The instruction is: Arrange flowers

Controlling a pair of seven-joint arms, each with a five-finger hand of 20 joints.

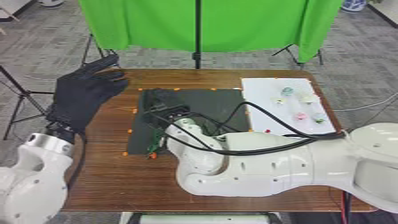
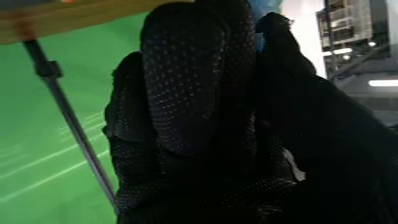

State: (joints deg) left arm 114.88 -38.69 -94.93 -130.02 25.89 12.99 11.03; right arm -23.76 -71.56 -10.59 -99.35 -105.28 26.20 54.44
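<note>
Green stem (image 1: 156, 143), on dark mat (image 1: 222, 101), long axis toward robot, bloom end unclear

1. The floor (image 1: 164, 62) is grey, in rectangular tiles with a streaky, mottled pattern.
2. A bright green cloth (image 1: 151, 27) hangs beyond the far edge of the surface (image 1: 107, 187), which is brown wood.
3. A thin, dark upright pole (image 1: 197, 30) stands at the middle of the cloth.
4. Dark stand legs (image 1: 12, 81) rise left of the surface; more splayed legs (image 1: 286, 51) stand behind its far right side.
5. A blue-and-white object (image 1: 354, 4) sits on the floor at the far right.
6. A pale cable (image 1: 362, 108) curves over the floor, right of the surface.
7. In the right wrist view, white strip lights (image 2: 384, 83) glow in a dim grey area.
</note>
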